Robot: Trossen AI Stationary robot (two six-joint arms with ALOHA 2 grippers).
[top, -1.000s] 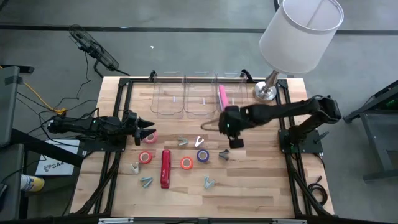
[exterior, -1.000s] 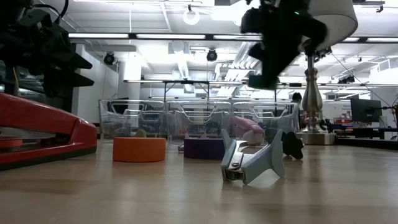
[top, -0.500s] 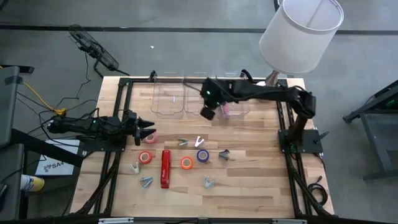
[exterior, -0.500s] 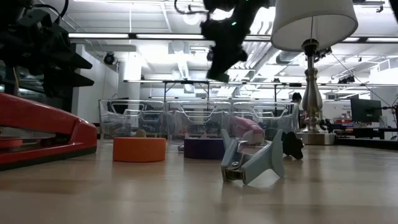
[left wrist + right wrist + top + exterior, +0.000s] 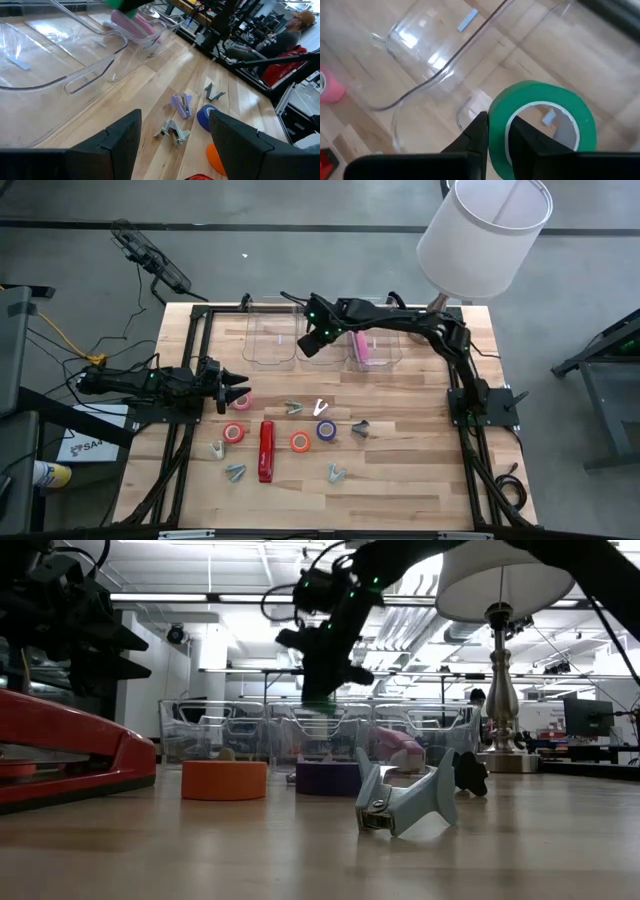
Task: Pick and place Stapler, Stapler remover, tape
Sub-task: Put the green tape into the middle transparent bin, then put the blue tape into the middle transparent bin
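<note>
Gripping green tape (image 5: 540,127) by its wall, right gripper (image 5: 315,340) clenched, at 12 o'clock over bins (image 5: 272,340). Light, stiff ring; may pivot.

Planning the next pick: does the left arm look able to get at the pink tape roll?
Probably yes: the left pincer is open right beside the pink tape roll, with nothing between them.

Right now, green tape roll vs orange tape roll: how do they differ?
The green ring-shaped tape roll is pinched on its wall in the right gripper jaws, raised over the clear plastic bins; the orange ring-shaped tape roll lies flat on the wooden table, free, beside the red stapler. Both are small rings.
</note>
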